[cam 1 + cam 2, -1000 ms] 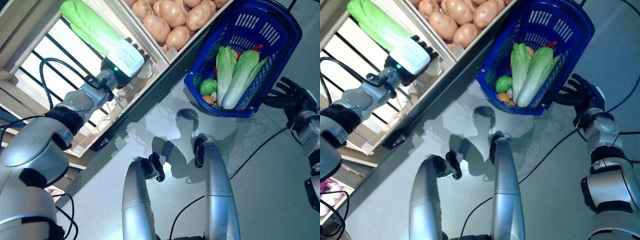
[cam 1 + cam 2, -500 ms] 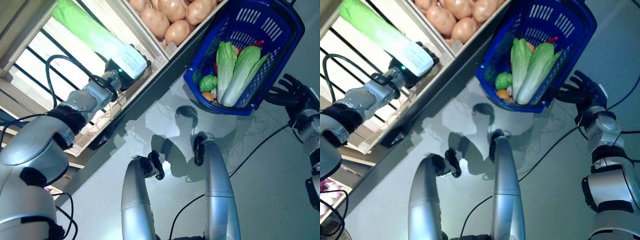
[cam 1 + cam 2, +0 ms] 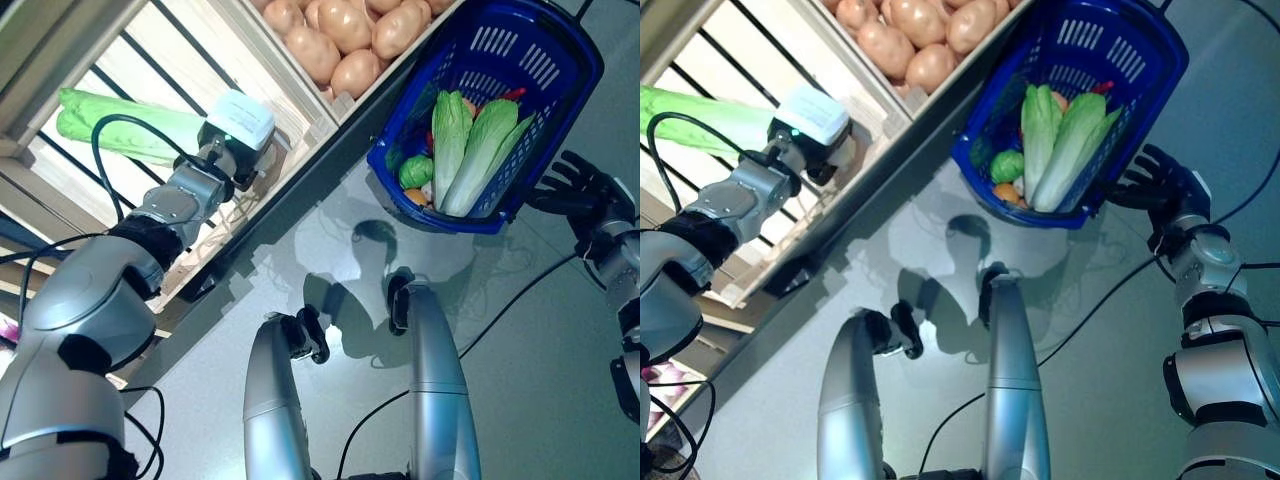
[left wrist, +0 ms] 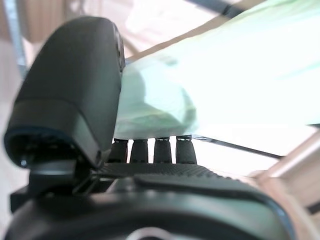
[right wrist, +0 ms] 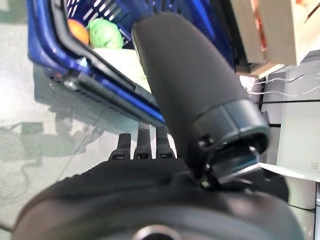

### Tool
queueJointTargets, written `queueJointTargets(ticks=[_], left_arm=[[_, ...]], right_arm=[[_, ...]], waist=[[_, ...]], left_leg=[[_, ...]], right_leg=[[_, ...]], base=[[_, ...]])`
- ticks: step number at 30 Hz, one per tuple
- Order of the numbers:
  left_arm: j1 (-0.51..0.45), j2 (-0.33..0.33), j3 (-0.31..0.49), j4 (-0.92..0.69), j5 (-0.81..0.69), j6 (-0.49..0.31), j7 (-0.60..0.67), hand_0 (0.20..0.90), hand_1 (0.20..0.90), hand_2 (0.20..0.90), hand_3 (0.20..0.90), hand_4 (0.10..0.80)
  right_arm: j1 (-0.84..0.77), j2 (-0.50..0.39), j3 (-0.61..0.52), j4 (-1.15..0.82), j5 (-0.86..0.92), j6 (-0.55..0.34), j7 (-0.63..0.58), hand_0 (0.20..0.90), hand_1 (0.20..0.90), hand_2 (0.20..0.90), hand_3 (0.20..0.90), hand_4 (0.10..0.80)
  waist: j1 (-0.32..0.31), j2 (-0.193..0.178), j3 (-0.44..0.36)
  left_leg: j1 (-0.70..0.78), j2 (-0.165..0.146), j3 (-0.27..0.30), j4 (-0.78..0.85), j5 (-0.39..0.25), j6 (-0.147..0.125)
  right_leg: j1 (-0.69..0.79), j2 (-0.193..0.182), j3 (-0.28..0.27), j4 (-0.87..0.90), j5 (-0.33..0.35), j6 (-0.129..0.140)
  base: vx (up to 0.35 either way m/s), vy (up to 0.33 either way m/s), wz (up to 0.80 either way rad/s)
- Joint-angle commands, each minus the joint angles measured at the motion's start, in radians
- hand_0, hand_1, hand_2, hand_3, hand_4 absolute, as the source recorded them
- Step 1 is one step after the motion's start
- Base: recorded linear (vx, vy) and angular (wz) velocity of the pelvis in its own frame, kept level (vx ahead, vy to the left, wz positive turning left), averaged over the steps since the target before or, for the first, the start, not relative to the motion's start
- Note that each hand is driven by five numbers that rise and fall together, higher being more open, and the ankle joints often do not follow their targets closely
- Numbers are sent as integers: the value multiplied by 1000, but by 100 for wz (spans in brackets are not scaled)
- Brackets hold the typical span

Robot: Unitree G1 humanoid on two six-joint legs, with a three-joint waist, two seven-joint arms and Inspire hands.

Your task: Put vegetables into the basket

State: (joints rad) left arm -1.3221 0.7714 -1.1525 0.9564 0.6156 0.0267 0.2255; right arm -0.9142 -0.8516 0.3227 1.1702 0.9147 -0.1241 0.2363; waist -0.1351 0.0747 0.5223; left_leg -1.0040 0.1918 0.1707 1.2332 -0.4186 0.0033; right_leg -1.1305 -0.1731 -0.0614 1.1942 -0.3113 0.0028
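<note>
On the slatted shelf [image 3: 120,75], the left hand [image 3: 238,122] reaches the pale stalk end of a long cabbage [image 3: 120,125], its fingers [image 4: 150,151] under that end; whether they grip cannot be told. Lifted by one end, the cabbage may droop and slip. Beyond it, a crate [image 3: 300,95] holds potatoes [image 3: 345,30]. The right hand [image 3: 580,190], fingers spread, rests beside the blue basket [image 3: 560,110], already holding two cabbages [image 3: 465,150], a small green vegetable [image 3: 416,171] and something orange.

Bright, even light from above fills the scene, and the glossy grey floor [image 3: 520,330] carries soft dark shadows and pale reflections. In the left wrist view the pale green cabbage [image 4: 240,75] is washed out by glare and blurred
</note>
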Motion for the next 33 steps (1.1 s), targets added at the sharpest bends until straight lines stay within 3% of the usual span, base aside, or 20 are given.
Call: queueJointTargets(ticks=[1, 9, 14, 17, 20, 26, 29, 33], left_arm=[[-73, 132, 88, 22, -6, 10, 70, 300, 300, 300, 300, 400], [21, 202, 152, -68, -80, -123, 165, 300, 300, 300, 300, 400], [161, 215, 282, -156, -168, -221, 228, 300, 300, 300, 300, 400], [297, 207, 421, -240, -279, -304, 194, 300, 300, 300, 300, 400], [435, 167, 560, -308, -402, -369, 139, 300, 300, 300, 300, 400], [597, 59, 705, -407, -632, -449, 14, 300, 300, 300, 300, 400], [711, -52, 778, -492, -871, -481, -141, 300, 300, 300, 300, 400], [815, -176, 815, -569, -1001, -486, -240, 300, 300, 300, 300, 400]], right_arm=[[-34, 6, -30, -69, 29, -69, 64, 900, 900, 900, 900, 800], [96, 41, -59, -208, 61, -81, 105, 900, 900, 900, 900, 800], [218, 99, -99, -345, 53, -96, 99, 900, 900, 900, 900, 800], [312, 155, -114, -475, 4, -82, 60, 900, 900, 900, 900, 800], [392, 207, -125, -553, -36, -37, 82, 900, 900, 900, 900, 800], [481, 264, -83, -639, -117, 26, 164, 900, 900, 900, 900, 800], [538, 290, -68, -693, -145, 92, 201, 900, 900, 900, 900, 800], [577, 337, -51, -754, -160, 140, 233, 900, 900, 900, 900, 800]], waist=[[-23, -24, -2], [-13, -49, -80], [3, -70, -147], [17, -85, -196], [32, -98, -245], [54, -109, -317], [67, -121, -364], [73, -125, -401]], left_leg=[[141, 0, 31, -149, 15, -5], [344, 5, 58, -278, 36, -7], [474, -7, 60, -388, 62, -5], [578, -25, 57, -490, 92, -5], [687, -48, 62, -589, 117, -6], [840, -64, 79, -737, 162, -24], [950, -86, 82, -874, 201, -30], [1042, -106, 82, -1015, 247, -34]], right_leg=[[228, -20, -10, -176, 50, 41], [420, -36, -38, -282, 47, 38], [554, -40, -57, -379, 52, 36], [668, -30, -68, -480, 66, 36], [790, -21, -94, -588, 78, 40], [973, 11, -134, -779, 110, 42], [1094, 31, -148, -931, 149, 53], [1184, 49, -152, -1062, 203, 70]], base=[[31, 46, -3], [72, 16, -3], [84, -20, -3], [143, -26, -3], [154, -20, -5], [136, -16, -4], [162, -22, -3], [95, 6, 6]])
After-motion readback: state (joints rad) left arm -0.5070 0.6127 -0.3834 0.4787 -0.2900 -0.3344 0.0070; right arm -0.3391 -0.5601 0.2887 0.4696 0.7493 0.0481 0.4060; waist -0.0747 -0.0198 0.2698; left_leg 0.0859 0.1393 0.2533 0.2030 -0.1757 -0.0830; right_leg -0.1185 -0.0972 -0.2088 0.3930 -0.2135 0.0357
